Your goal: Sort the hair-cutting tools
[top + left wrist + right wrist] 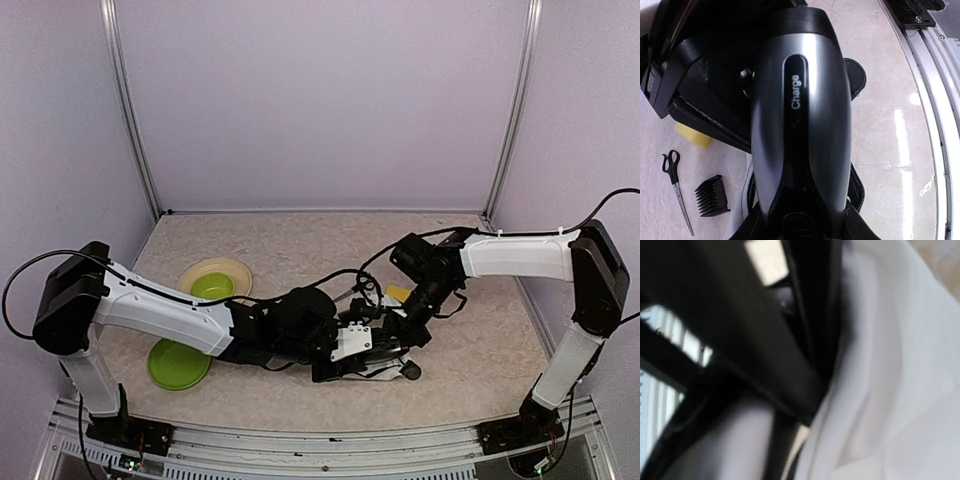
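left gripper [801,226] clamps black-and-silver electric clipper [800,125] over white zip pouch with black ends [900,370], mid surface [300,240] by its near edge, likely for loading. right gripper [418,322] pinched closed against pouch fabric, probably steadying its mouth.

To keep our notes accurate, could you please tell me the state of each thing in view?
Left hand: shut on clipper.
Right hand: shut, apparently pinching pouch.
Clipper: gripped, above pouch.
Pouch: looks unzipped.
Scissors: closed, lying flat.
Guard: loose, beside scissors.
Bowl: upright.
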Robot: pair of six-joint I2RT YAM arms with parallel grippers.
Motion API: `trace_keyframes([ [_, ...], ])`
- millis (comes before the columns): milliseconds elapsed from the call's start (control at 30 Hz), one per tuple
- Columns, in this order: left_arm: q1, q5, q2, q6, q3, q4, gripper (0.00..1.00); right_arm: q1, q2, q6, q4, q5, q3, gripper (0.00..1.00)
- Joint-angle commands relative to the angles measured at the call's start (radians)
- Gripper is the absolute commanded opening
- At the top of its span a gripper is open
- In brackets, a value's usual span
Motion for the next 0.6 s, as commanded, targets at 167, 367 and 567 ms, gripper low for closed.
trace_keyframes([
  [167, 0.033, -0.011, 0.061, -0.053, -0.003, 0.091, 0.0, -0.089, -0.015, 0.051, -0.033, -0.027, 0.021, 0.39],
  [367, 0.033, -0.017, 0.063, -0.086, -0.014, 0.129, 0.0, -0.103, -0.116, 0.022, -0.032, 0.026, -0.12, 0.56],
  [567, 0.03, -0.007, 0.063, -0.097, -0.037, 0.173, 0.0, -0.105, -0.098, 0.029, 0.03, 0.079, -0.179, 0.57],
])
